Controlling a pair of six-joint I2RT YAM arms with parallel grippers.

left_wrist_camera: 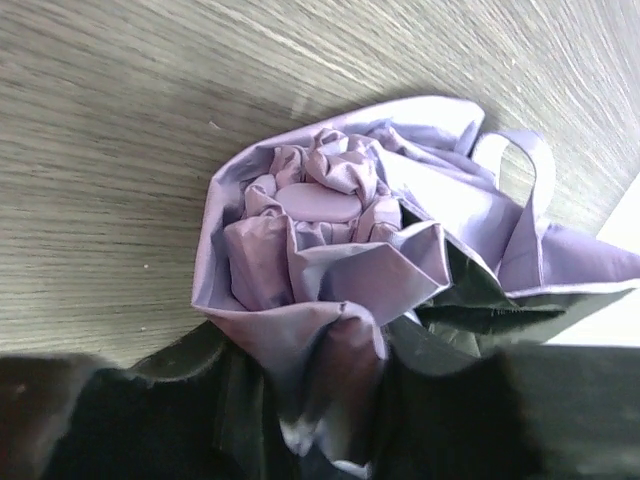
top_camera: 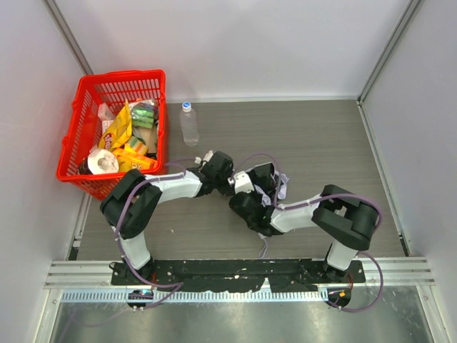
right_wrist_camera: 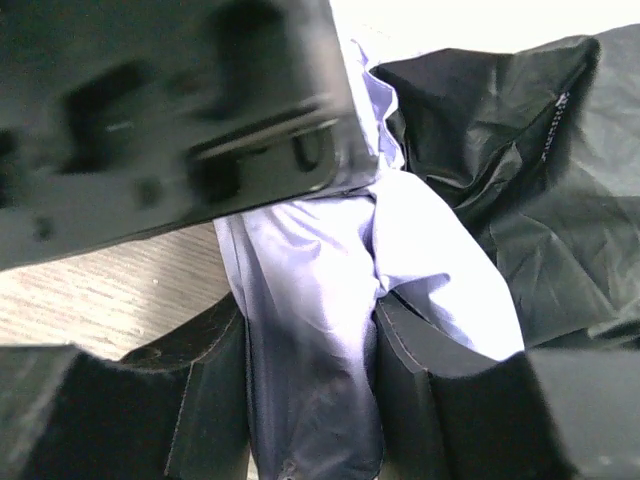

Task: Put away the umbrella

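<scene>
Grey wood-grain desk (top_camera: 321,136) between white walls (top_camera: 214,43): only the top view shows one red basket (top_camera: 126,74) at the far left, holding snack packets (top_camera: 121,128), with one clear bottle (top_camera: 189,125) upright just beside it. One umbrella (top_camera: 280,186) sits mid-desk, mostly hidden there by two arms (top_camera: 178,184). The wrist views show it closely. The left pincer (left_wrist_camera: 330,410) nips a fold of bunched lavender canopy, and the right pincer (right_wrist_camera: 310,390) clamps a fabric strip between its pads.
</scene>
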